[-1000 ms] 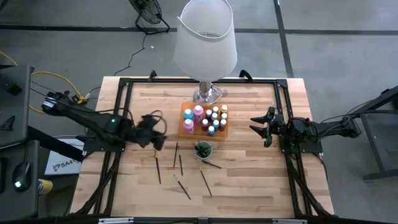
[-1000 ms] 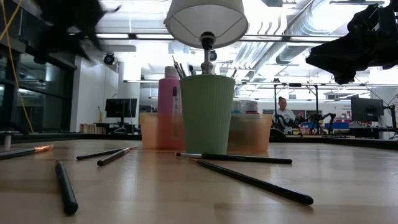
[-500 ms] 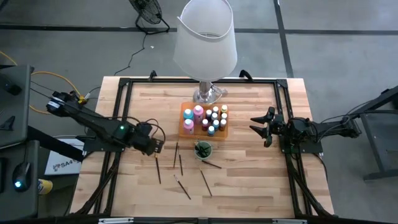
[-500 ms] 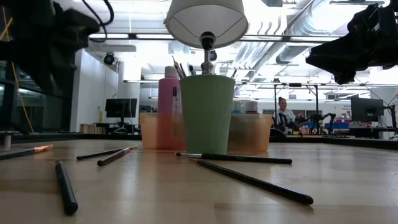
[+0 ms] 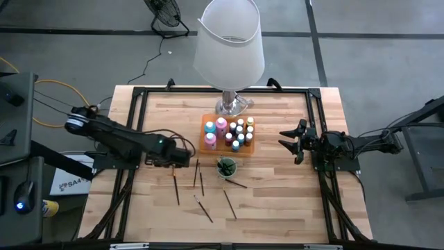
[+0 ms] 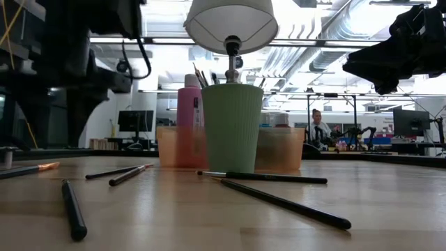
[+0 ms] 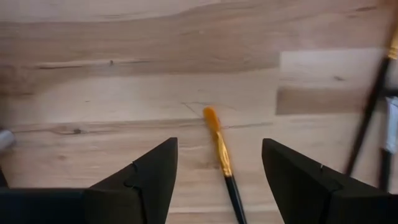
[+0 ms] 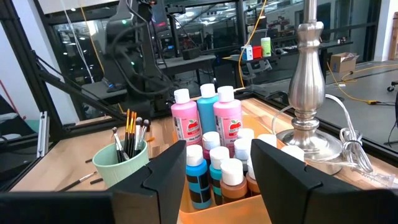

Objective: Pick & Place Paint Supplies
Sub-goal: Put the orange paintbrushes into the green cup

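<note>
Left gripper (image 5: pixel 184 158) has come down since a second ago and now sits low over the wood, just left of the loose brushes; in the low view it has gone from a blur at upper left to a dark mass filling the left side. Right gripper (image 5: pixel 294 142) hasn't moved, parked right of the orange tray (image 5: pixel 228 145), fingers apart, holding nothing.

Left jaws are apart and empty, straddling an orange-tipped brush (image 7: pixel 221 154) lying flat on the table (image 7: pixel 93 74). Its long axis runs roughly up and down the left wrist view, bristle end pointing away from the wrist. Handle end is cut off by the frame edge between the fingers.

Green cup (image 5: pixel 226 167) holds several brushes; bottles stand in the tray. Which overhead brush is the straddled one, I can't tell.
</note>
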Controlling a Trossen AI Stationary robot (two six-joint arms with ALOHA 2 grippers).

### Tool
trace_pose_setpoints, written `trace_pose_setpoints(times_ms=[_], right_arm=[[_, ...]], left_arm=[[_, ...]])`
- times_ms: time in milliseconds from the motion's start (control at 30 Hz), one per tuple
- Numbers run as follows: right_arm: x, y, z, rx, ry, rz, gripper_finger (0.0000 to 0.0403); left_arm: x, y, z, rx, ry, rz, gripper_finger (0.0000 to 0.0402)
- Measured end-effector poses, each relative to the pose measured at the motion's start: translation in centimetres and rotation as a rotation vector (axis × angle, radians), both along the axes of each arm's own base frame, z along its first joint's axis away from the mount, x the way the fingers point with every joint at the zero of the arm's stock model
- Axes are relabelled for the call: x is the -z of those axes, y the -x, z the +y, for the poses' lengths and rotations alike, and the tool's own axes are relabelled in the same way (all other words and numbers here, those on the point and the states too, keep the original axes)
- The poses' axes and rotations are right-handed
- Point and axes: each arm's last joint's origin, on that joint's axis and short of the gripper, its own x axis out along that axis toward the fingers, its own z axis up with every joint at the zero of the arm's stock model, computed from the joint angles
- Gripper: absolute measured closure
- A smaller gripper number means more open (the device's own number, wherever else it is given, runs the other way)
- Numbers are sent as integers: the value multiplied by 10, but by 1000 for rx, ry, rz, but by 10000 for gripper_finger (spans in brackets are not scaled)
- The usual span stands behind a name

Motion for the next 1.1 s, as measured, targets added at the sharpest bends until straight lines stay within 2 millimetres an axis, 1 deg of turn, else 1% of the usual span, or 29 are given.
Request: trace_pose_setpoints(times_ms=[133,267,600,733,867,1100], right_arm=[[0,0,0,0,0,0,229],[0,0,0,0,0,0,229],[0,0,0,0,0,0,229],[0,0,0,0,0,0,229],[0,0,0,0,0,0,229],[0,0,0,0,0,0,229]], left_arm=[[12,-6,5,-15,18,53,174],[19,-10,8,-41,38,83,174],[39,-20,7,-64,74,139,174],[43,-21,7,-69,90,164,177],[43,-22,7,-94,90,169,201],[44,-22,6,-112,102,166,268]])
